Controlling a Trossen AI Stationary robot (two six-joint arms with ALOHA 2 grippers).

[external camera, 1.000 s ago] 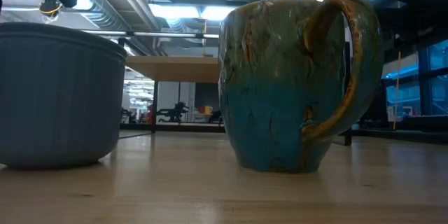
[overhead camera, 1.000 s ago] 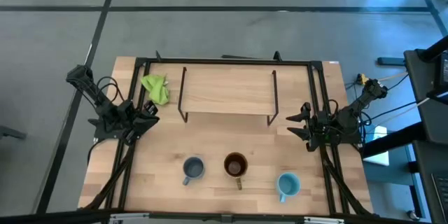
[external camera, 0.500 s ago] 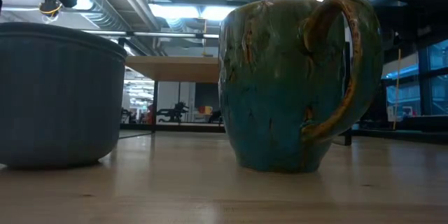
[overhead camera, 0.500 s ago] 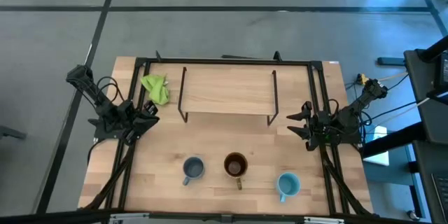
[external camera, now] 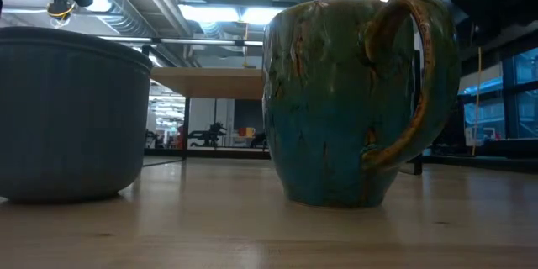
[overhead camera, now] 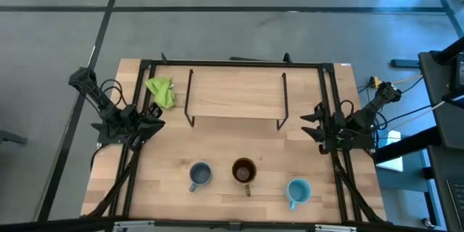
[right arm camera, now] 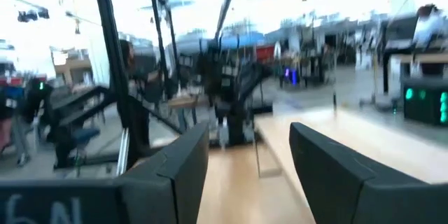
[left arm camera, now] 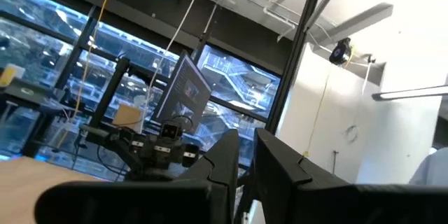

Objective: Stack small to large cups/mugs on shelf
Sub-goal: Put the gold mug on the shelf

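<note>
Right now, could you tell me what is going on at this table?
Nothing is being handled yet. Three mugs, grey-blue, brown-olive and sky-blue, stand in a row on the near part of the table, and the shelf is bare. The left gripper, nearly closed, and the right gripper, open, wait at the table's sides.

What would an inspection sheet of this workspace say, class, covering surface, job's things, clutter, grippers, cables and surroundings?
Surface: wooden table.
Job's things: grey-blue mug, brown mug and sky-blue mug in a front row; shelf bare.
Clutter: green cloth left of the shelf.
Grippers: left gripper nearly closed, holding nothing; right gripper open; both at the table's sides.
Cables: along both arms.
Surroundings: grey floor.
</note>
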